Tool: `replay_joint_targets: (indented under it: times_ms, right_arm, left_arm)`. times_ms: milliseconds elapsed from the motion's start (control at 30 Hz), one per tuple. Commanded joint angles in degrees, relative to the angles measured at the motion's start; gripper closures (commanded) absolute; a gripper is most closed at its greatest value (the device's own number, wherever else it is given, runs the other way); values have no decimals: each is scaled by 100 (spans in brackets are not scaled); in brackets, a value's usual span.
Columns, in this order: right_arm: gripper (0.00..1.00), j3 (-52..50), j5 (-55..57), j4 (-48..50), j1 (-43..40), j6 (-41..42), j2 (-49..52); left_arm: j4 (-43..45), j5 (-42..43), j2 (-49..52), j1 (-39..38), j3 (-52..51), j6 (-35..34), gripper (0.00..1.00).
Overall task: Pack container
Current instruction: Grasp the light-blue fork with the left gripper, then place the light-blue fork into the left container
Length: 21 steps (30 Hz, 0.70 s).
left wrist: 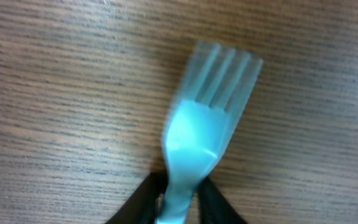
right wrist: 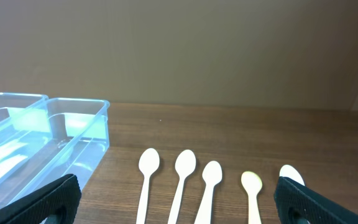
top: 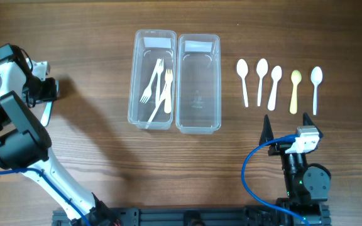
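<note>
My left gripper (top: 43, 89) is at the far left of the table, closing on the handle of a pale blue plastic fork (left wrist: 207, 118). The left wrist view shows the fork's tines just over the wood, with the jaws (left wrist: 179, 202) closing around its neck. Two clear containers stand at the back centre. The left one (top: 132, 81) holds a few white and yellow forks (top: 158, 88), and the right one (top: 198, 94) is empty. My right gripper (top: 286, 124) is open and empty, just in front of a row of spoons (top: 275, 85).
The row holds several white spoons and one yellow spoon (top: 295, 88), right of the containers. The right wrist view shows them (right wrist: 182, 171) between my open fingers (right wrist: 179, 199), with the containers (right wrist: 73, 134) at the left. Bare wood lies between my left gripper and the containers.
</note>
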Motion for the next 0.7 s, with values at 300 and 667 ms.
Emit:
replay_joint_targets:
  times_ms: [300,667]
  right_arm:
    - [0,-7,-92,22,-20,-13,-26]
    - [0,-7,-92,22,-20,-11,-26]
  left_arm:
    - [-219,116,-297,26,214,-463,96]
    - [-1102,905,-1589,-1014,1434,-1462,96]
